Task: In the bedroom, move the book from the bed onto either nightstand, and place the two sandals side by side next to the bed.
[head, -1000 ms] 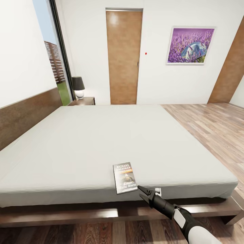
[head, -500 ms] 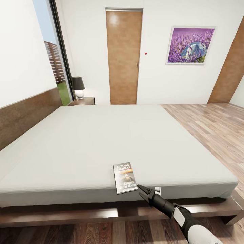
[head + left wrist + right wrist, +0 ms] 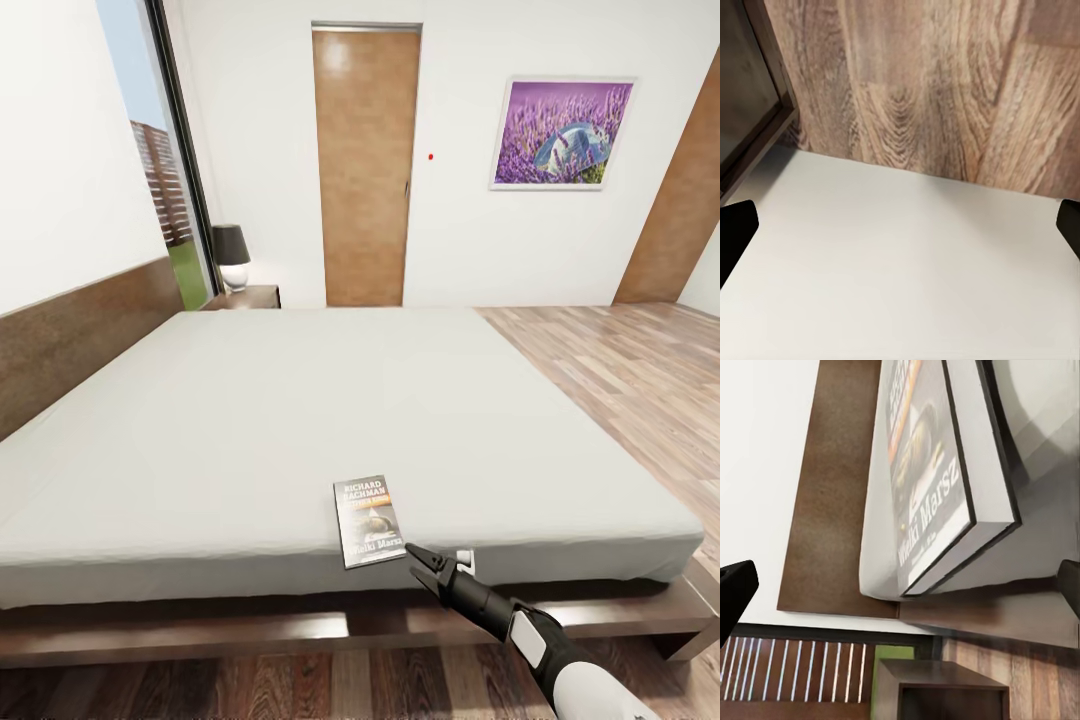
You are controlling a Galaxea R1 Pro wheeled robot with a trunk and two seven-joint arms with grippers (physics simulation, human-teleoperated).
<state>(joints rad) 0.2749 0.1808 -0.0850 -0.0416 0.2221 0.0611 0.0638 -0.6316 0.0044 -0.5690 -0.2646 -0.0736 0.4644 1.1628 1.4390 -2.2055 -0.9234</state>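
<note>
The bed (image 3: 300, 420) is carrying the book (image 3: 369, 520), which is lying flat at the mattress's near edge, its corner slightly overhanging. The right gripper (image 3: 418, 560) is hovering just beside that corner, jaws spread wide and holding nothing. The book is looking light, thick and stiffish, so pinching the overhanging edge seems best.

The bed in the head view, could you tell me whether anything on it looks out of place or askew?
Only the book stands out: it lies alone at the near edge of the bed, slightly skewed to that edge. The right gripper hovers open beside it.
</note>
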